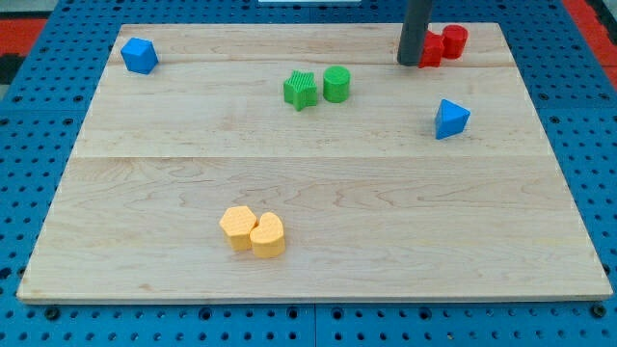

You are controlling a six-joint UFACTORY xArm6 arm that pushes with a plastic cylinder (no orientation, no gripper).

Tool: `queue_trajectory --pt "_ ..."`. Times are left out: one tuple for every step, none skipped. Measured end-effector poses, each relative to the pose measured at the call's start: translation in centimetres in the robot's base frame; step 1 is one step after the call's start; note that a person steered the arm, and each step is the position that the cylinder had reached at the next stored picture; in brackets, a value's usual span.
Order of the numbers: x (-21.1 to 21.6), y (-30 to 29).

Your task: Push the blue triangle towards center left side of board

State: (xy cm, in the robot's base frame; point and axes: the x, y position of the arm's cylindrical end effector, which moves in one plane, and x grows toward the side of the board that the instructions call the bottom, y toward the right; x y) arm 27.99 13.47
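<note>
My tip (410,63) had hold of nothing, resting near the board's top-right corner against the red blocks (442,44), while the blue triangle (450,119) lay below it, near the right edge. A good push probably meant rounding to the triangle's right and driving it leftward, below the green blocks (317,87). The pale wooden board (318,251) looked smooth, on a blue pegboard (43,96).

Tabletop (318,193): my tip (410,64) at the view's top right, touching the left side of two red blocks (442,44). Blue triangle (450,119) below them. Green star (301,90) and green cylinder (335,84) side by side top centre. Blue cube (139,55) top left. Two yellow blocks (253,231) touching, bottom left of centre.
</note>
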Motion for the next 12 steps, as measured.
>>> queue_trajectory --pt "1.3 4.2" --pt "5.8 5.3" --pt "9.2 4.9" --pt "9.7 2.2" --pt "10.6 1.6" --pt "10.8 4.6" --pt "13.7 3.0" --pt "15.8 1.7" --pt "15.5 -4.1" --pt "14.3 -11.6" --pt "14.3 -18.5" --pt "14.3 -25.1"
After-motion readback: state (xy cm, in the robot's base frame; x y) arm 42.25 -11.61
